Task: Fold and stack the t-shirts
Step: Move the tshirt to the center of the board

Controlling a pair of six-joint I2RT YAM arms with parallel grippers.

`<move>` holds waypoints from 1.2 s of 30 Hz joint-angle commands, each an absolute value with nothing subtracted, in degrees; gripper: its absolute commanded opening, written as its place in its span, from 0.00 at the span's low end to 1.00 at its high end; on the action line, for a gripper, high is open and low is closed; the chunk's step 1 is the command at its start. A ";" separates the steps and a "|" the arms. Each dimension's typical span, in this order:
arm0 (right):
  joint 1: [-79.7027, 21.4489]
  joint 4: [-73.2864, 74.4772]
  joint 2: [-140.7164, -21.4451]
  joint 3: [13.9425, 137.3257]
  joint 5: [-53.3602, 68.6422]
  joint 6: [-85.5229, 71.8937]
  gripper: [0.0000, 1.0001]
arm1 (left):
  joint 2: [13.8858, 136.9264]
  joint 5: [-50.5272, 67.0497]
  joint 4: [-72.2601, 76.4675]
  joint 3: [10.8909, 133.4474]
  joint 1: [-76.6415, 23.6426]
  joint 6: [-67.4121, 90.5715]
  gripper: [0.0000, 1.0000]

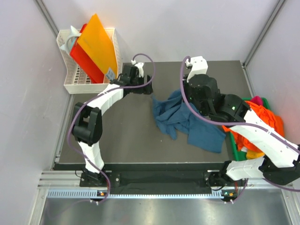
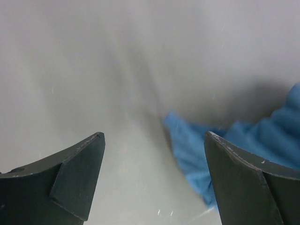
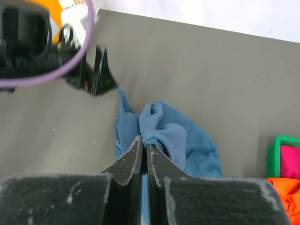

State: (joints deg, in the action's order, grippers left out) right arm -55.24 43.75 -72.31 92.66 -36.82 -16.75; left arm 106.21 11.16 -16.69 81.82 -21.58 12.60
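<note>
A dark teal-blue t-shirt lies crumpled on the dark table, right of centre. My right gripper is shut on a raised fold of this t-shirt and holds it above the table. My left gripper is open and empty, low over the table just left of the shirt's corner; in the top view it sits at the shirt's upper left. Orange, magenta-pink and yellow t-shirts lie piled in a green tray at the right edge.
A white basket at the back left holds upright orange and red flat boards. The green tray's rim shows at the right of the right wrist view. Walls enclose the table on three sides.
</note>
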 commanded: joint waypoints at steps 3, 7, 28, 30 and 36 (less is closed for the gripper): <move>-55.72 43.24 -69.26 91.76 -38.50 -17.93 0.00 | 114.42 12.13 -18.54 94.99 -21.80 15.20 0.90; -55.72 43.94 -69.52 92.29 -39.02 -17.32 0.00 | 117.77 13.80 -18.46 95.62 -22.49 16.61 0.89; -55.72 41.05 -68.47 87.63 -39.20 -17.58 0.00 | 115.76 11.16 -19.95 91.85 -25.58 14.24 0.75; -55.63 40.61 -68.64 87.63 -39.11 -17.58 0.00 | 114.35 10.64 -20.39 91.06 -25.58 13.45 0.77; -55.63 39.11 -69.08 87.01 -38.50 -17.31 0.00 | 111.72 10.46 -23.99 89.30 -25.49 11.78 0.75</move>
State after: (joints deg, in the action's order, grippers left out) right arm -55.27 42.70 -70.17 87.33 -38.85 -17.17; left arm 117.51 11.07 -22.50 90.91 -25.67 13.74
